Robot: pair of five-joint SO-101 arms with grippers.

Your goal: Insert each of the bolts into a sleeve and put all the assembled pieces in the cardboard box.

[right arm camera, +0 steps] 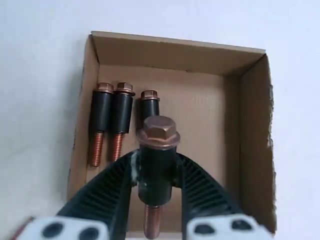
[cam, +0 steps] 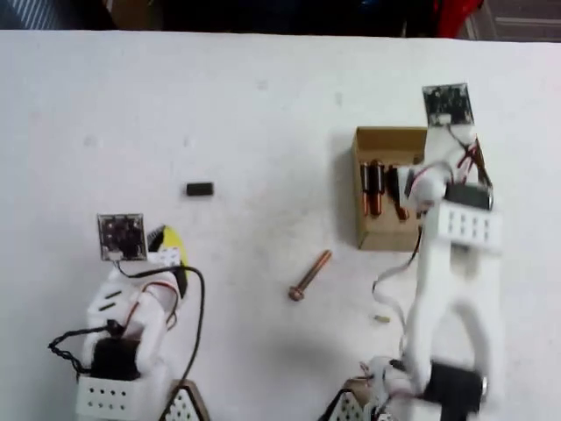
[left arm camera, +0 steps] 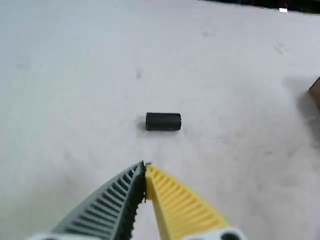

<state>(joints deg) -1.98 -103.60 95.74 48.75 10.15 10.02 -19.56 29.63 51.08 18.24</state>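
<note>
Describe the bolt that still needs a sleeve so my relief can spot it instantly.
On the white table, find the cardboard box. The loose bolt lies flat on the tabletop outside it, off its lower-left corner in the high view. Unlike the sleeved bolts in the box, it is bare copper along its whole length, with no black sleeve.

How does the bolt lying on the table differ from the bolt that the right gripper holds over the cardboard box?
The table bolt is bare; the held bolt sits in a black sleeve. The table bolt lies flat on the table; the held bolt is clamped in the right gripper over the cardboard box. Both are copper-coloured.
</note>
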